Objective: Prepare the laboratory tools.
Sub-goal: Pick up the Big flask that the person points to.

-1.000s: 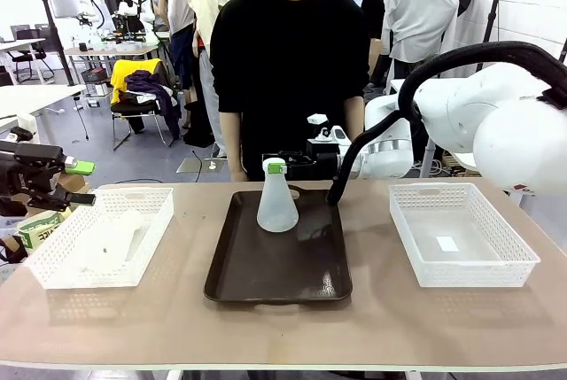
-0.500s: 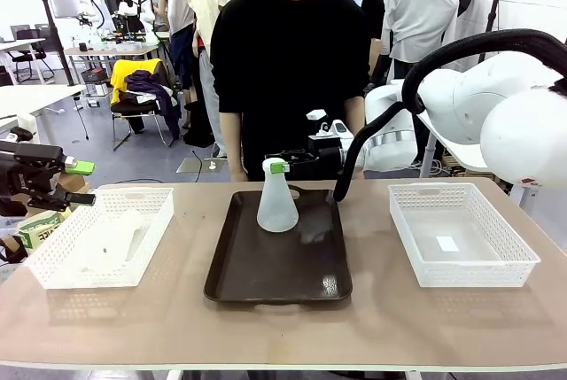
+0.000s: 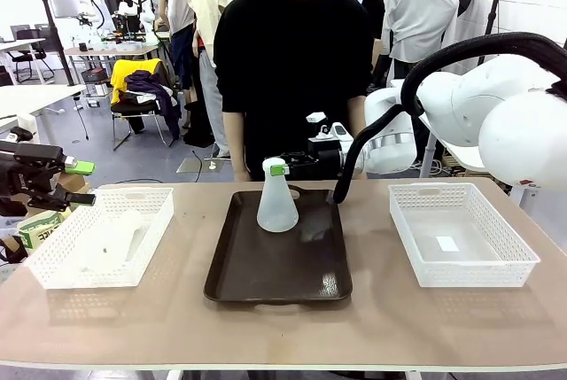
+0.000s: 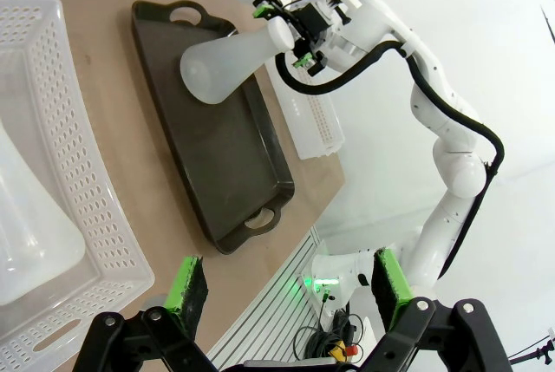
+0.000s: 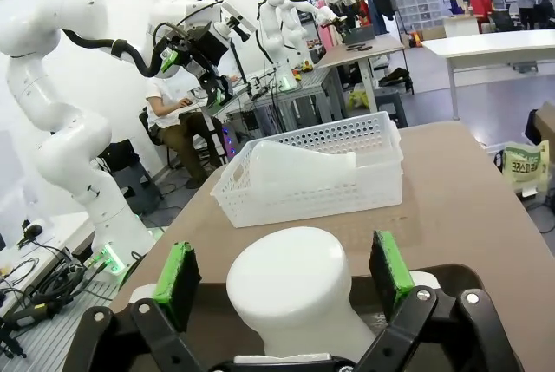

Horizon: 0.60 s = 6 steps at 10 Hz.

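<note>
A frosted-white conical flask (image 3: 276, 207) stands upright at the far end of the dark brown tray (image 3: 275, 265). My right gripper (image 3: 278, 166) is open around its neck; in the right wrist view the flask's mouth (image 5: 290, 281) sits between the green pads (image 5: 178, 272) with a gap on each side. A second flask (image 4: 30, 225) lies on its side in the left white basket (image 3: 151, 243), also seen in the right wrist view as the flask (image 5: 299, 168). My left gripper (image 3: 78, 182) hovers open off the table's left edge, its fingers (image 4: 189, 290) holding nothing.
A white lattice basket (image 3: 403, 221) holding a small white slip stands right of the tray. A person in a black top (image 3: 283, 70) stands at the far edge behind the tray. Bare tabletop (image 3: 283, 331) runs along the near edge.
The right arm's upper links have shifted up and to the right, while its gripper stays at the flask's neck. The left arm and both flasks have not moved.
</note>
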Each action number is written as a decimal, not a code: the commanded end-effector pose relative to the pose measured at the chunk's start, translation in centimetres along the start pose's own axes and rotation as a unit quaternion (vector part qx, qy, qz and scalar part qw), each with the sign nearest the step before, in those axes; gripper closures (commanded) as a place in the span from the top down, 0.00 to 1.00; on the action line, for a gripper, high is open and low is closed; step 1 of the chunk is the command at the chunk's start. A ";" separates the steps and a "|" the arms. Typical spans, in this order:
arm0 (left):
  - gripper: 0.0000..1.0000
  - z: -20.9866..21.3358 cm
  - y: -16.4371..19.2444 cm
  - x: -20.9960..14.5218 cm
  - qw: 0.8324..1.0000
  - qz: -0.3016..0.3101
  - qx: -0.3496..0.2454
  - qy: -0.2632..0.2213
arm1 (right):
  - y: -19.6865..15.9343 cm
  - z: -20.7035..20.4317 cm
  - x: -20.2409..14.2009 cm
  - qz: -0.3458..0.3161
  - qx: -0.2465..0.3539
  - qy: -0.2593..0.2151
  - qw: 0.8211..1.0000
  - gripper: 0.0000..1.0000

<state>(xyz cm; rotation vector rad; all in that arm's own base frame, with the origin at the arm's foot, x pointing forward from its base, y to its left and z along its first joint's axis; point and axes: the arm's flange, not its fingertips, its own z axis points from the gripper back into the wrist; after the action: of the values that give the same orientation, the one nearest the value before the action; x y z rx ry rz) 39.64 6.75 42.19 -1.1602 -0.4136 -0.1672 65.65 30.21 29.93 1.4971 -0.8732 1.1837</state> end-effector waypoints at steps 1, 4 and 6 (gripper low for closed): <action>1.00 0.1 -0.1 0.1 1.000 -0.002 -0.008 -0.007 | -0.1 0.0 0.2 0.004 0.000 -0.007 1.000 1.00; 1.00 0.1 -0.1 0.1 1.000 -0.002 -0.008 -0.007 | 0.6 -0.2 0.9 0.003 -0.027 0.039 0.999 1.00; 1.00 0.1 -0.1 0.1 1.000 -0.002 -0.008 -0.007 | 2.1 -0.3 2.4 0.007 -0.061 0.090 0.994 1.00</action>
<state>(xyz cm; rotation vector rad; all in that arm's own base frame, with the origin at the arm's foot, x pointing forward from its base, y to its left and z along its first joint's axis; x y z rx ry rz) 39.64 6.75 42.18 -1.1602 -0.4136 -0.1672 65.81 30.40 31.60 1.3653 -0.8709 1.2231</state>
